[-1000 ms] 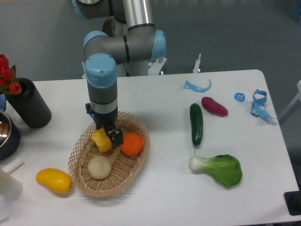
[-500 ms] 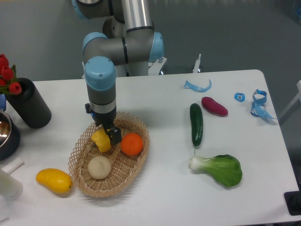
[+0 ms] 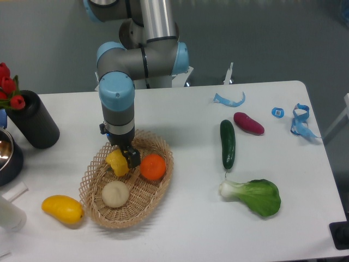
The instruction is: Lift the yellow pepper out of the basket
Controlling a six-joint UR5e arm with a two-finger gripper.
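The wicker basket (image 3: 158, 188) sits on the white table (image 3: 180, 229) and serves as the landmark for everything else. The UR5e arm comes down from above the basket's far rim, and its gripper (image 3: 124, 160) reaches into the far part of the basket. The dark fingers (image 3: 133, 159) are open beside the yellow pepper (image 3: 116, 162), which shows to the left of the visible finger; the other finger is hidden behind the pepper. The pepper is over the basket's far left part, and whether it touches the weave cannot be told from this view.

Inside the basket, an orange (image 3: 153, 167) lies just right of the pepper and close to the gripper's finger. A pale, round cream-coloured fruit or vegetable (image 3: 115, 194) lies nearer the basket's front, below the pepper.

Just outside the basket's front left rim lies a smooth oval yellow-orange mango-like fruit (image 3: 62, 209). Farther left of the basket stands a black cylindrical vase (image 3: 34, 120) holding red tulips (image 3: 7, 86).

To the right of the basket, well apart from it, a dark green cucumber (image 3: 228, 143) lies lengthwise. A bok choy (image 3: 254, 195) lies near the cucumber's near end. A purple-red sweet potato (image 3: 248, 123) lies beyond the cucumber, farther right. Pieces of blue plastic strip (image 3: 229, 100) lie near the table's far right side.
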